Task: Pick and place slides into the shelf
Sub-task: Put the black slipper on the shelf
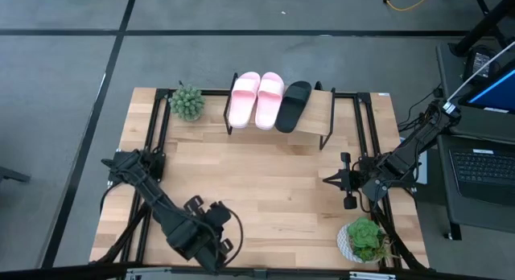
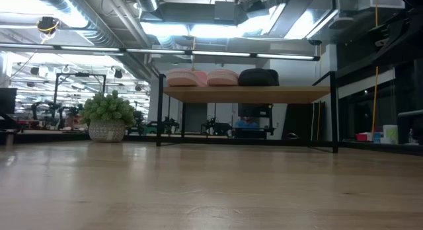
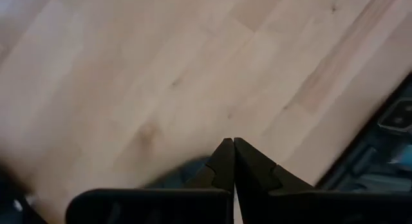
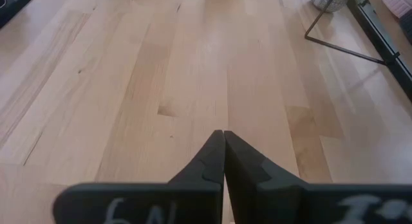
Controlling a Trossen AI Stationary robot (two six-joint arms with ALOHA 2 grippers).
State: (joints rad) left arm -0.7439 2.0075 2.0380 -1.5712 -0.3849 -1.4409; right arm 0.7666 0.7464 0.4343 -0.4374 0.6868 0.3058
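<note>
- Resting side by side on the shelf (image 1: 318, 119) at the worktop's (image 1: 265, 183) far edge: two pink slides (image 1: 256, 99) and one black slide (image 1: 293, 105), toes outward (a fourth is only partly in view).
- Shelf right end is bare, room for one more by my judgement.
- Left gripper (image 3: 233, 161), near left, is closed and empty; right gripper (image 4: 223, 153), at the right, likewise.
- Mid-worktop lies open; plants (image 1: 187, 102) occupy corners.

A robotics lab: exposed ceiling ducts (image 2: 86, 18) at upper left, strip lights, and more arm rigs (image 2: 49, 111) at mid-left.
</note>
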